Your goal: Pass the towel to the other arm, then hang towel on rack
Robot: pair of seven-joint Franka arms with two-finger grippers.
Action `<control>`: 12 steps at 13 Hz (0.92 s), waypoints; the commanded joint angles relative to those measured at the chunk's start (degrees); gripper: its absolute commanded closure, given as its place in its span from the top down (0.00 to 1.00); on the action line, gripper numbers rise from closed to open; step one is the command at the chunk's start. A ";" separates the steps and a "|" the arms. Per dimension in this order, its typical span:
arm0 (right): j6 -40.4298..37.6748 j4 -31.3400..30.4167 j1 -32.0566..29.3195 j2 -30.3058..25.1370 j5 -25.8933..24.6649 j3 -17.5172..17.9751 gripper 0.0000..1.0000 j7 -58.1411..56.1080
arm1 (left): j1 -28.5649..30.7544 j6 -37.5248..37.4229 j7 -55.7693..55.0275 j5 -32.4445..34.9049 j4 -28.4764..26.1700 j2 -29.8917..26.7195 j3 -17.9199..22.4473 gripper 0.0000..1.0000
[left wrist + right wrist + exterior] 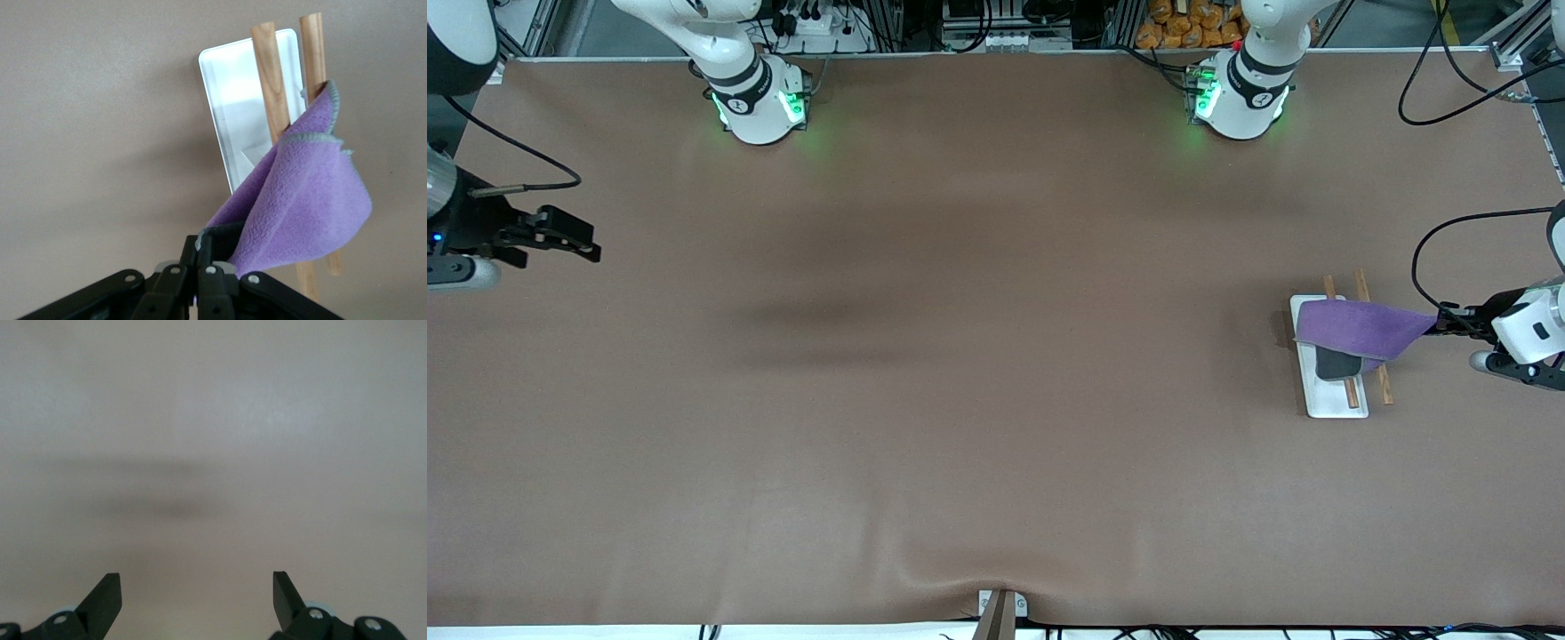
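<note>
The purple towel [1360,327] lies draped across the two wooden rods of the rack [1329,400] at the left arm's end of the table, and a dark fold of it hangs down over the white base plate. My left gripper [1445,322] is beside the rack, shut on one corner of the towel. The left wrist view shows the towel [307,200] stretching from the closed left gripper [203,250] to the rack [233,87]. My right gripper [574,238] waits at the right arm's end of the table, open and with nothing in it; the right wrist view shows the right gripper [197,593] over bare table.
Both arm bases [760,107] [1240,98] stand along the table edge farthest from the front camera. A black cable [1458,231] loops above the table near the left wrist. A small metal bracket [1000,609] sits at the table edge nearest the front camera.
</note>
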 commanded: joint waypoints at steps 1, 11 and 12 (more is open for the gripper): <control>-1.93 5.99 2.47 1.43 -1.44 0.09 1.00 -0.67 | 0.80 0.63 1.80 -0.85 1.06 1.01 -0.28 0.00; -3.60 7.75 2.92 1.34 -1.35 -0.35 1.00 -0.31 | 3.09 1.96 5.66 -3.38 1.85 2.59 -0.28 1.00; -3.86 7.75 2.83 1.34 -1.26 -0.44 1.00 -0.40 | 3.87 2.04 7.32 -3.92 1.94 3.11 -0.28 1.00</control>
